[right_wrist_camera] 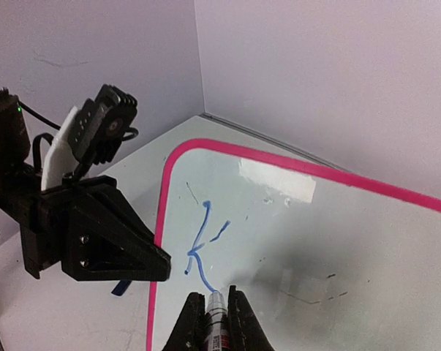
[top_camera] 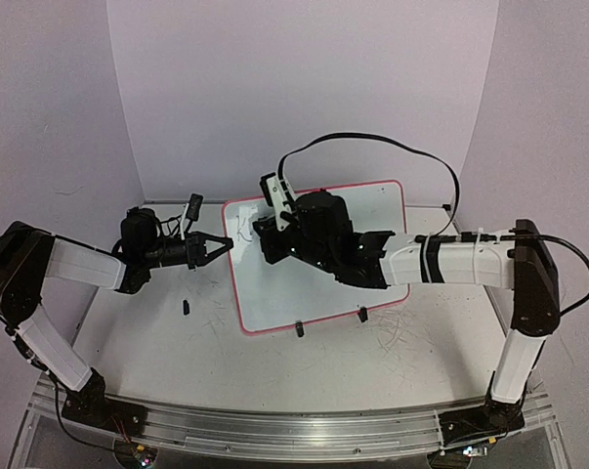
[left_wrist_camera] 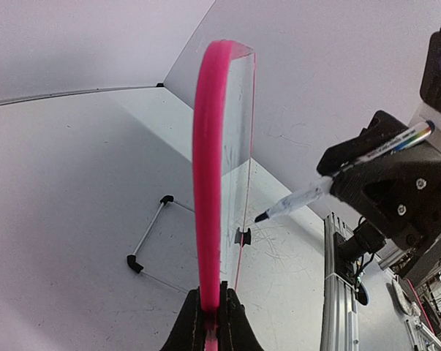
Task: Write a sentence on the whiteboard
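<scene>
One blue K [right_wrist_camera: 200, 250] stands near the top left corner of the whiteboard [top_camera: 314, 290], the left claw [top_camera: 225, 245] clamped on its pink edge and the right claw [right_wrist_camera: 213, 298] closed around the marker [right_wrist_camera: 217, 319] at the K's foot, so writing has, I judge, barely begun and the next letter must start just beside the K.

Plain booth, white table.
Pale lilac walls [top_camera: 304, 88] on three sides; scuffed table [top_camera: 411, 357]; metal rail [top_camera: 274, 428] along near edge; even light.
</scene>
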Tool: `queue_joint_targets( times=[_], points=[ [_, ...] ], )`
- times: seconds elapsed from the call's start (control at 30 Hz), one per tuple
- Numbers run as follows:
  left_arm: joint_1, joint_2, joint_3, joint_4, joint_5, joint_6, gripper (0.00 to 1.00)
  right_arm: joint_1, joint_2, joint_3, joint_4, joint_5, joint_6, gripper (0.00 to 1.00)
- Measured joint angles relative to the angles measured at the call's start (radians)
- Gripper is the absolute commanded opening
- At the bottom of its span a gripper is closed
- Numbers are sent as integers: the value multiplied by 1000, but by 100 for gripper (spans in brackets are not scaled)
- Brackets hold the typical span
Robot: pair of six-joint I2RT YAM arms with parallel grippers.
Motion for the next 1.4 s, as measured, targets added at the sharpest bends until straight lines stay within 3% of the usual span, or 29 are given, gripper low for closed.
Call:
queue_joint_targets(
  times=[0.63, 1.13, 1.4],
  points=[
    [0, 0, 1, -1, 2, 3, 0, -47, 27, 92, 31, -51, -13, 0],
    [0, 0, 6, -17, -6, 9, 0, -34, 59, 104, 26, 21, -11, 0],
    [0, 0, 6, -16, 0, 13, 0, -37, 29, 70, 27, -17, -4, 0]
  ],
)
